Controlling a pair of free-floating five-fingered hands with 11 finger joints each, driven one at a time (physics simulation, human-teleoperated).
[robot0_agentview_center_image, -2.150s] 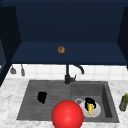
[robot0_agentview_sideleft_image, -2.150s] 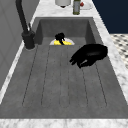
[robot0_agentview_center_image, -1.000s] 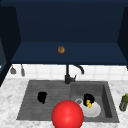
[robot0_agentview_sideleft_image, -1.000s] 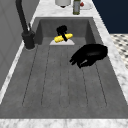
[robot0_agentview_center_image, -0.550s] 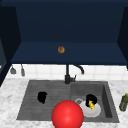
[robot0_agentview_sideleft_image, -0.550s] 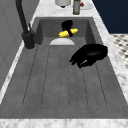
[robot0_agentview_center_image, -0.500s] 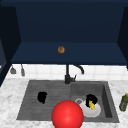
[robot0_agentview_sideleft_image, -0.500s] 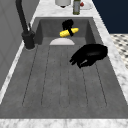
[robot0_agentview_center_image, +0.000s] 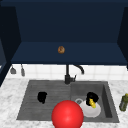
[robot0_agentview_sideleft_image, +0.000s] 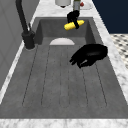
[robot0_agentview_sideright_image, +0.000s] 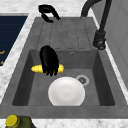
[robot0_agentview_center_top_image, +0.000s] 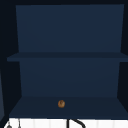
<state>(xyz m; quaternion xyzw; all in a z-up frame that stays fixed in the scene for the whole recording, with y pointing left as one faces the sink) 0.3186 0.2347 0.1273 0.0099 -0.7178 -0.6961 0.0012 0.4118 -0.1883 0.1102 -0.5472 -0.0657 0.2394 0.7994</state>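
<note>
My right hand (robot0_agentview_center_image: 91, 98) is curled round a yellow corn cob (robot0_agentview_center_image: 93, 103) and holds it in the air beside the white plate (robot0_agentview_center_image: 90, 110) in the sink basin. The same hand (robot0_agentview_sideright_image: 49, 60) grips the corn cob (robot0_agentview_sideright_image: 36, 68) over the basin beside the plate (robot0_agentview_sideright_image: 66, 91), and the hand (robot0_agentview_sideleft_image: 73, 17) with the cob (robot0_agentview_sideleft_image: 73, 25) hangs at the far end of the sink. My left hand (robot0_agentview_center_image: 42, 97) hovers idle over the ribbed drainboard, fingers loosely curled, holding nothing; it is the large hand (robot0_agentview_sideleft_image: 89, 55) and the far hand (robot0_agentview_sideright_image: 47, 11).
A black faucet (robot0_agentview_center_image: 68, 74) stands behind the sink. A red ball (robot0_agentview_center_image: 67, 115) hangs close in front of the front camera. An olive bottle (robot0_agentview_center_image: 123, 102) stands on the marble counter at right. A small brown object (robot0_agentview_center_image: 61, 49) rests on the dark blue cabinet's lowest shelf (robot0_agentview_center_top_image: 65, 106).
My right hand has lifted the corn cob up off the plate and raised it higher over the basin. The left hand has stayed where it was.
</note>
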